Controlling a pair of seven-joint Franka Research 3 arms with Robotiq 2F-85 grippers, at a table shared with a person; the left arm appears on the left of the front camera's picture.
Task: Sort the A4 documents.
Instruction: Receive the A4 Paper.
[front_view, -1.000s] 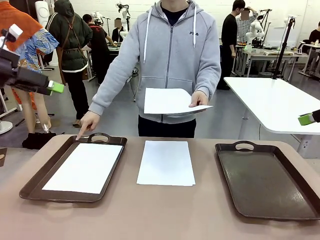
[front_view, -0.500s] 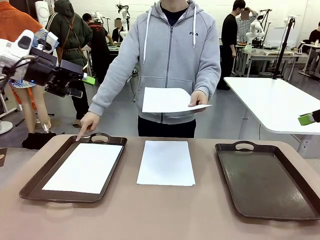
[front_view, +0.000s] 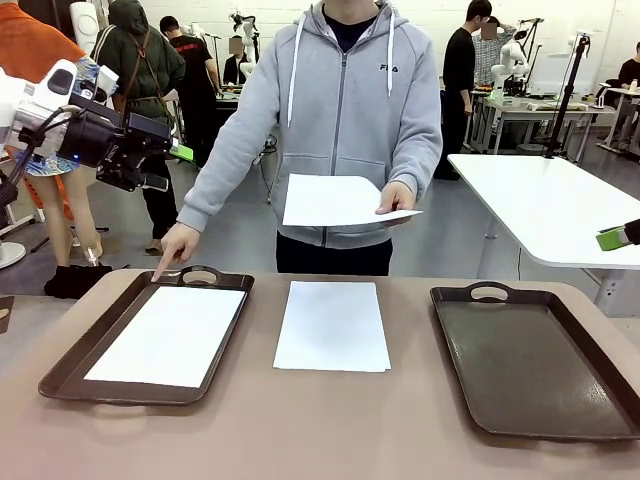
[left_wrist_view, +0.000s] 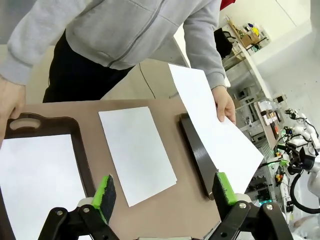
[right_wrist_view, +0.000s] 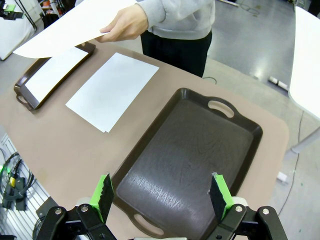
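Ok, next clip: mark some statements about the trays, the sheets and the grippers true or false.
1. The right tray is empty. True.
2. The left tray has no paper. False: a white sheet lies in the left tray.
3. The person's hand holds a loose sheet in the air. True.
4. The left gripper is shut on a sheet. False: the left gripper is open, holding nothing.

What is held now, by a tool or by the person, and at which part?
The left tool and the right tool are open and empty. The person's hand holds a white sheet by its side edge.
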